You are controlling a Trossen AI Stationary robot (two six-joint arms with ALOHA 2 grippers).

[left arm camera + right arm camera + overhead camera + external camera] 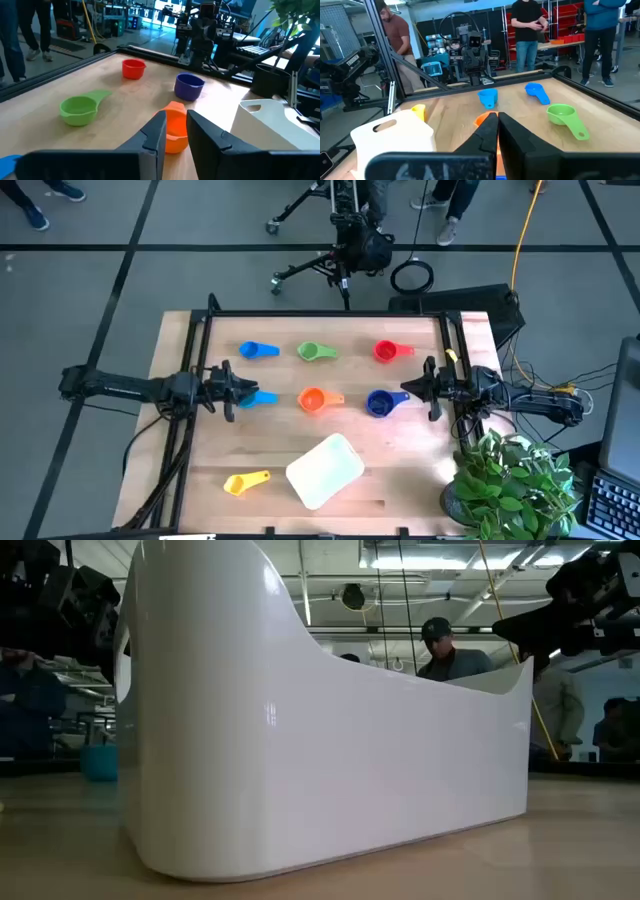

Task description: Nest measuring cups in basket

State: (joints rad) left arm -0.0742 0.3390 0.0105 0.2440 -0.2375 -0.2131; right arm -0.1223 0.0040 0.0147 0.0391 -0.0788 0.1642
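**White tub empty, seven cups in view waiting on the wood**

White translucent plastic, the shallow rectangular basket (325, 471) sits skewed at about 6 o'clock on the wooden table (410, 470) in the high view, with nothing inside it. Around it lie small round plastic measuring cups with flat handles: a blue cup (258, 351) at 11 o'clock, a green cup (315, 352) at 12, a red cup (389, 351) at 1, an orange cup (316, 399) at centre, a dark blue cup (381, 403) toward 3, a yellow cup (243, 482) at 7, and a light blue cup (262, 398) just beside the left gripper (229, 391) at 9 o'clock. The right gripper (428, 389) hovers at 3 o'clock, near the dark blue cup.

The low view is filled by the basket's wall, with people standing beyond the table.

In the left wrist view the fingers stand slightly parted, holding nothing, with the orange cup straight ahead.

In the right wrist view the jaws are pressed together and empty.

My judgement: nesting goes best largest-first, so seat the biggest cup flat in the basket, gripping each by its rim or handle, and release low to keep it upright.
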